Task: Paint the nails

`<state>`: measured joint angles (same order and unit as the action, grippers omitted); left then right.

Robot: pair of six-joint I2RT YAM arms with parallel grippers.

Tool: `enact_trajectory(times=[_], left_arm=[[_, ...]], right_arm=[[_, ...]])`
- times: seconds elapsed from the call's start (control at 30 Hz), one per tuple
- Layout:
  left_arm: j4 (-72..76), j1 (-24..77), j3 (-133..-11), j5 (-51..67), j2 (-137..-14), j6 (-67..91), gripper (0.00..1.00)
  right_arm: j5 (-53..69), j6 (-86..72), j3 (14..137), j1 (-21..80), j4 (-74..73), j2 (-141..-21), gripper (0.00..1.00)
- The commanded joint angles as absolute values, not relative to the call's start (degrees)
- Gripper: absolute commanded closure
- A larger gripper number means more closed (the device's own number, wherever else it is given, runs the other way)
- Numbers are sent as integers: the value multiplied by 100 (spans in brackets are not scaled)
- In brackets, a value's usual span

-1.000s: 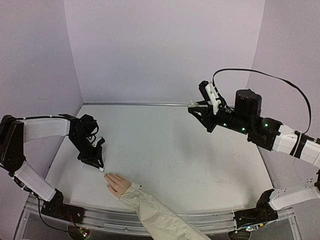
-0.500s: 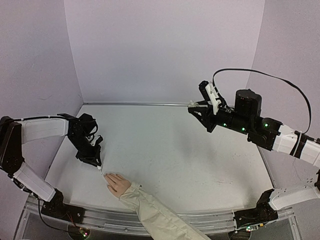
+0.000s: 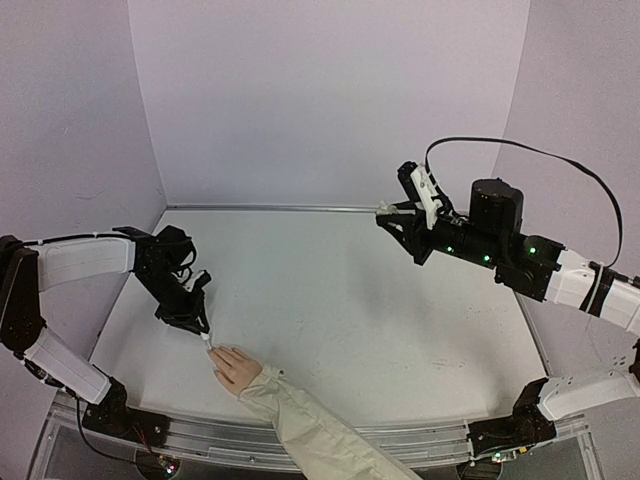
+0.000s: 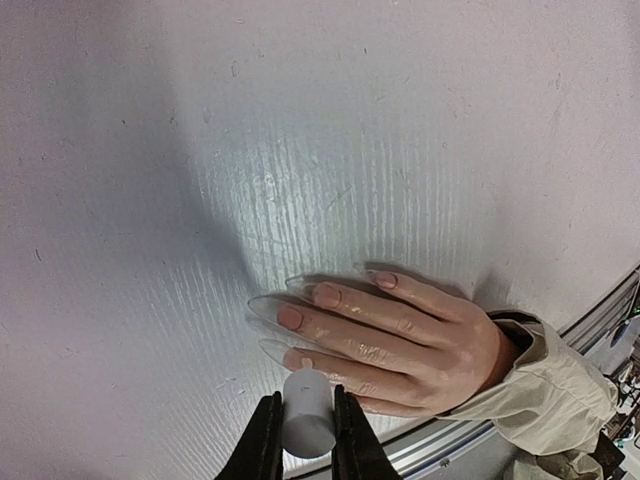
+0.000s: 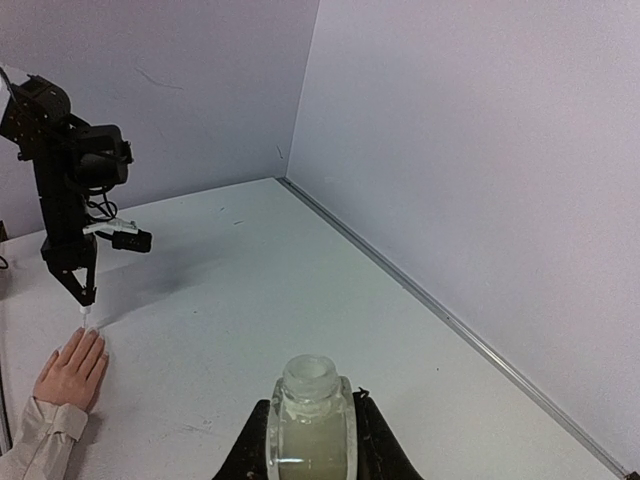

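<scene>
Left gripper [image 4: 304, 405] is pinched on a white applicator [image 4: 306, 432]. In the wrist view the nails [image 4: 326, 295] lie just beyond it at 12 o'clock. In the top view the mannequin hand [image 3: 237, 367] sits at 5 o'clock of that gripper, flat on the worktop [image 3: 340, 300] near its front-left edge. The hand's long axis runs 4 to 10 o'clock, fingertips pointing to 10. Applicator-to-nail contact appears likely but cannot be confirmed. Right gripper [image 5: 311, 405] clamps an open bottle [image 5: 311, 440], raised, well apart.
</scene>
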<state>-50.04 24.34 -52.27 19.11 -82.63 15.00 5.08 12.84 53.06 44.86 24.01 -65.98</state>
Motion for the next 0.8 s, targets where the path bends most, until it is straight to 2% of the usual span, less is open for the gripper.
enact_trajectory(times=[0.0,0.77], left_arm=[[-5065,2461,-5405,2033,-8265,1505,100],[-5093,2461,-5405,1802,-8513,1479,100]], right_arm=[[500,1293,5327,4465,2722,-6462,100],[496,1309,5344,4465,2717,-6491,100]])
